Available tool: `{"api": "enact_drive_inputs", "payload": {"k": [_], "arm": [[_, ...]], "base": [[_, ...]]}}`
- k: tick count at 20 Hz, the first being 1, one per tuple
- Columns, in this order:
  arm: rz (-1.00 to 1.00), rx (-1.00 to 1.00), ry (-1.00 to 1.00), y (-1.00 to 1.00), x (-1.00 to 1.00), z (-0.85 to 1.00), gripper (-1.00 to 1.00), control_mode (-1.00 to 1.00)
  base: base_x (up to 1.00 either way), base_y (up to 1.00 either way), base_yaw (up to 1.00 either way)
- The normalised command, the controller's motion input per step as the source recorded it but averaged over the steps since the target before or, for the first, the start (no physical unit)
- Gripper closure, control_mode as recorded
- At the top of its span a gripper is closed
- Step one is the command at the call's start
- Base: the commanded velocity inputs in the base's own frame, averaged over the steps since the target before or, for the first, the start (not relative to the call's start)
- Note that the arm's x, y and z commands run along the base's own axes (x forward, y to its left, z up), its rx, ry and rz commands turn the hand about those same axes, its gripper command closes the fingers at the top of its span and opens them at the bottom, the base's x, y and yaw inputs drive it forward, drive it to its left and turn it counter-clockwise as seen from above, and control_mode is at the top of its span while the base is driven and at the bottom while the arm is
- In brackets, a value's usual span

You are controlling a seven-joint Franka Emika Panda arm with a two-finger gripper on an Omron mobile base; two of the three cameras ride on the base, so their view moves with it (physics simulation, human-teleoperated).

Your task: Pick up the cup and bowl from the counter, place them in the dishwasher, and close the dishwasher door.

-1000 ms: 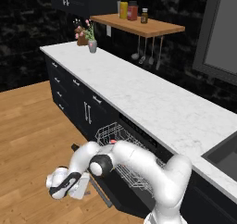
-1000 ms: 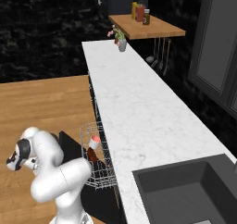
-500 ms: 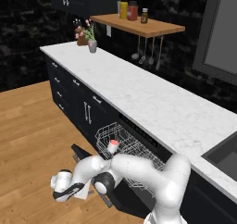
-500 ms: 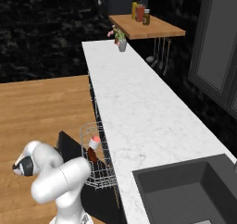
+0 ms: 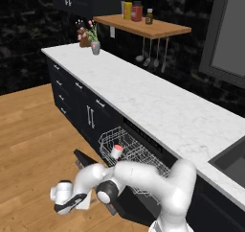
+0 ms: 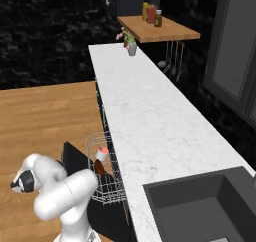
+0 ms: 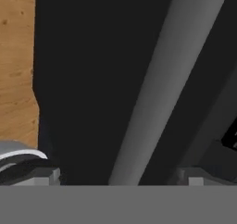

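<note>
Left base view: white cup (image 5: 116, 152) with salmon inside sits in the pulled-out dishwasher (image 5: 135, 155) rack; jaws' spacing unclear.

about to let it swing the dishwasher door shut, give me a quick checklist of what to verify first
1. Cup in the rack: ok, it sits among the wires in both base views.
2. Bowl in the rack: ok, a reddish-brown shape lies beside the cup in the right base view.
3. Counter free of cup and bowl: ok.
4. Dishwasher door state: not ok yet, it is dropped open.
5. Rack pushed in: not ok, it juts out past the cabinet front over the door.
6. Gripper placed at the door: cannot tell; it is low beside the door edge, and the hand view shows a dark panel close up, contact unclear.
</note>
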Motion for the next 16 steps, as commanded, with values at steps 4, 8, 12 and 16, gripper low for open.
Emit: {"api": "enact_drive_inputs", "payload": {"k": [4, 8, 12, 16], "arm": [[-0.07, 0.00, -0.30, 0.75, -0.01, -0.27, -1.00, -1.00], [-0.31, 0.01, -0.27, 0.40, 0.00, -0.53, -1.00, -1.00], [-0.47, 0.00, -0.04, 0.09, 0.19, -0.38, -1.00, -1.00], [-0.19, -0.01, 0.20, -0.39, 0.66, -0.45, -1.00, -1.00]], "base": [[0.00, 0.00, 0.00], [0.00, 0.00, 0.00], [0.00, 0.00, 0.00], [0.00, 0.00, 0.00]]}}
